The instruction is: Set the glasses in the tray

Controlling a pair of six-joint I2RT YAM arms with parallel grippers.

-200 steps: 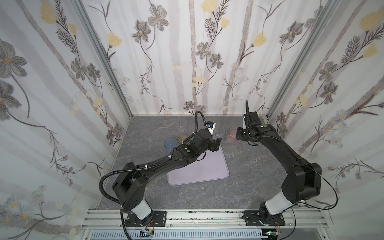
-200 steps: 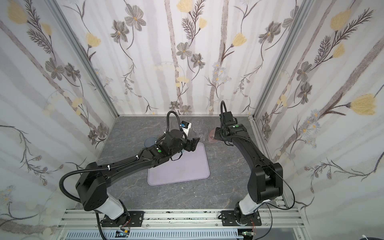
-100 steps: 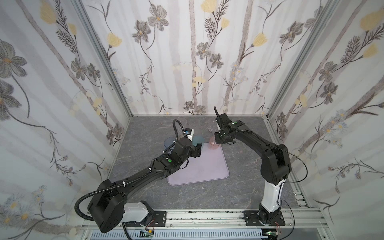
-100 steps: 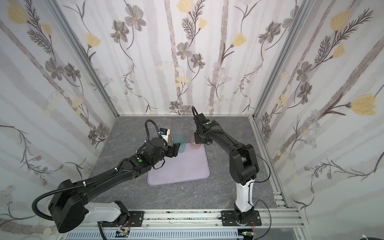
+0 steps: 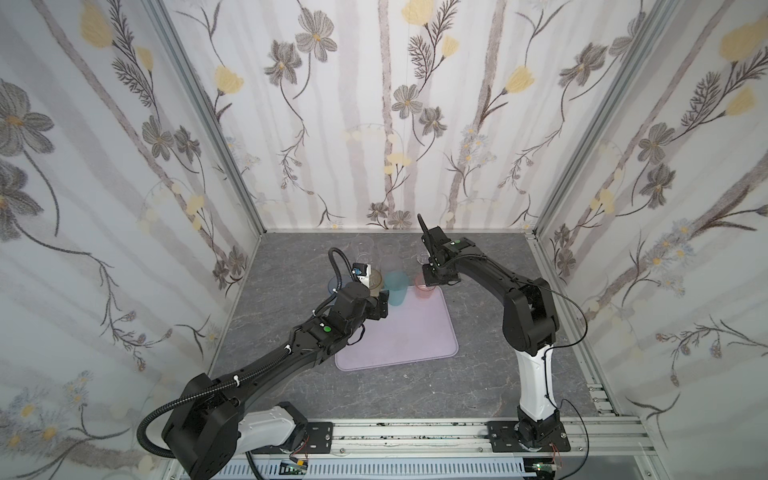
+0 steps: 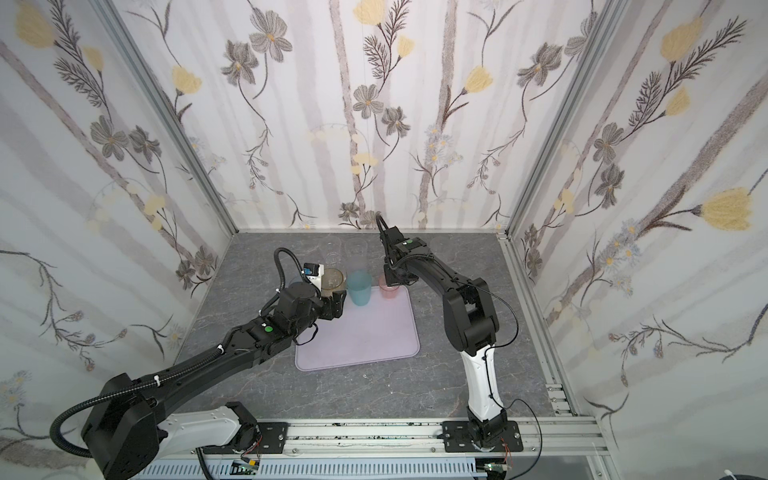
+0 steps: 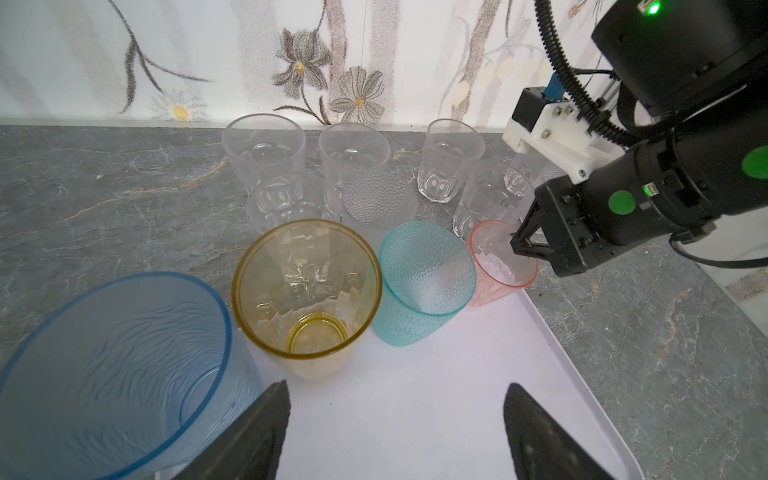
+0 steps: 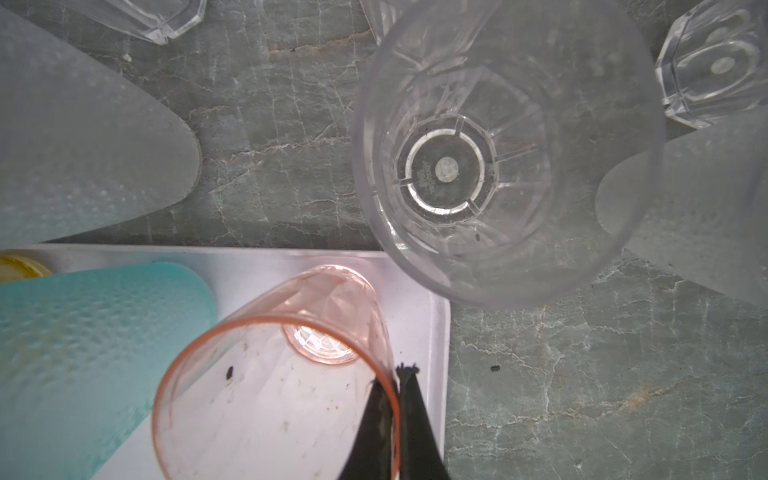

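Pink glass (image 8: 291, 316) is now brought from tabletop (image 8: 582, 374) to tray (image 8: 415, 324) corner, rim pinched by right end effector (image 8: 397, 374), left end effector (image 7: 395, 386) held wide; release is due.

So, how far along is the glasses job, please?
Done: blue tumbler, amber tumbler and teal tumbler on the tray. In hand: right gripper pinches the tilted pink tumbler by its rim at the tray's corner; left gripper open, empty. Left: clear tumblers, on the table.
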